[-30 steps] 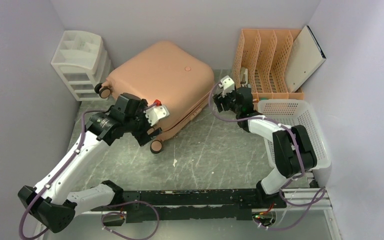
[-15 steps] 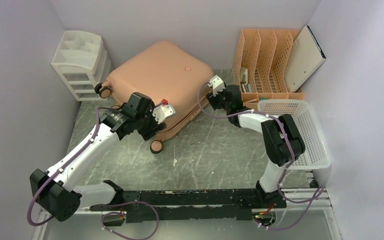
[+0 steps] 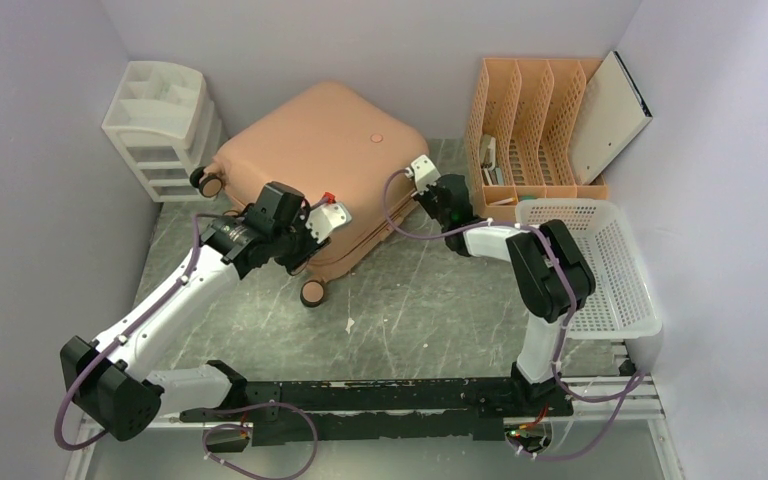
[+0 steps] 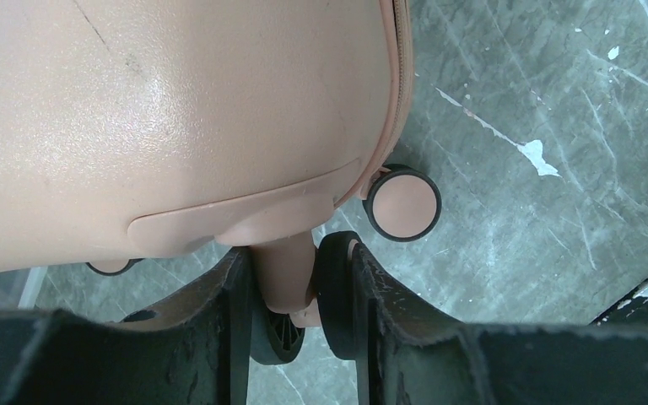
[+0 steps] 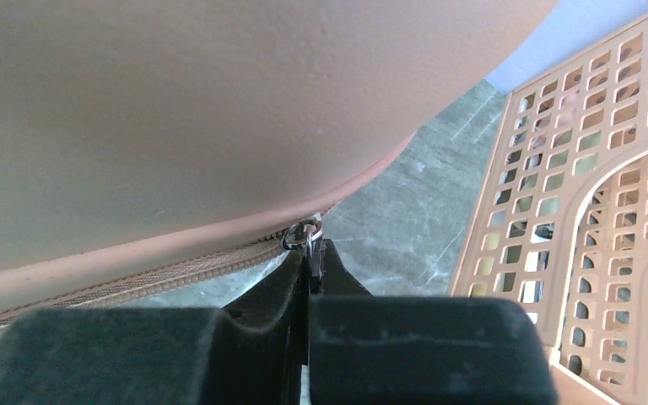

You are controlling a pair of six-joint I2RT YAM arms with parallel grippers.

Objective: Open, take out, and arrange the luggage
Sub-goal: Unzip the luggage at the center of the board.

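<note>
Grey marbled surface (image 3: 410, 310). Left gripper (image 4: 289, 250) clamped on caster stem (image 4: 283, 278) at near corner of luggage (image 3: 320, 150); second wheel (image 4: 402, 205) just beside. Right gripper (image 5: 310, 253) clenched on zipper pull (image 5: 302, 235) at right edge of luggage. Luggage closed, broad face up, rear centre of surface. Basket (image 3: 620, 250) at right; rack (image 3: 525, 110) and drawer unit (image 3: 160, 120) at back.

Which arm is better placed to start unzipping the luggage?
Right. The right gripper is shut on the zipper pull at the luggage seam. The left gripper clamps a wheel leg at the near corner, away from the zipper pull.
</note>
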